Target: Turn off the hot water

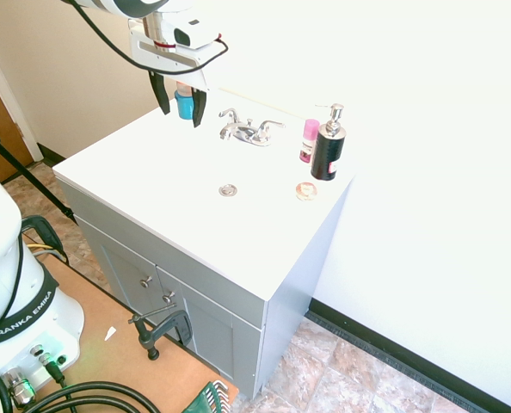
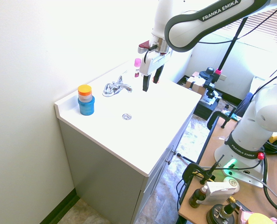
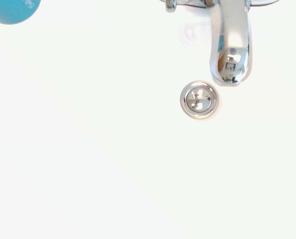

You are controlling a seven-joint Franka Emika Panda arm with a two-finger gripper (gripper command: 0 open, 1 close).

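In the first exterior view we see the tool (image 1: 179,99) hanging released above the white worktop (image 1: 152,172), apart from the faucet (image 1: 249,131). In the second, the faucet (image 2: 116,87) sits by the wall, beside the blue cup (image 2: 86,104). In the wrist view we see its spout (image 3: 231,50) over the drain (image 3: 199,99).

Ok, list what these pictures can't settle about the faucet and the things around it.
- Water flow: none can be made out at the faucet; overexposure whitens the basin in all views.
- Hot or cold: handle markings too small in both exterior views.
- Handles: cut off by the wrist view's edge; only the spout and drain show.
- Soap dispenser: hidden behind the gripper in the second exterior view.
- Blue cup: cropped in the wrist view.
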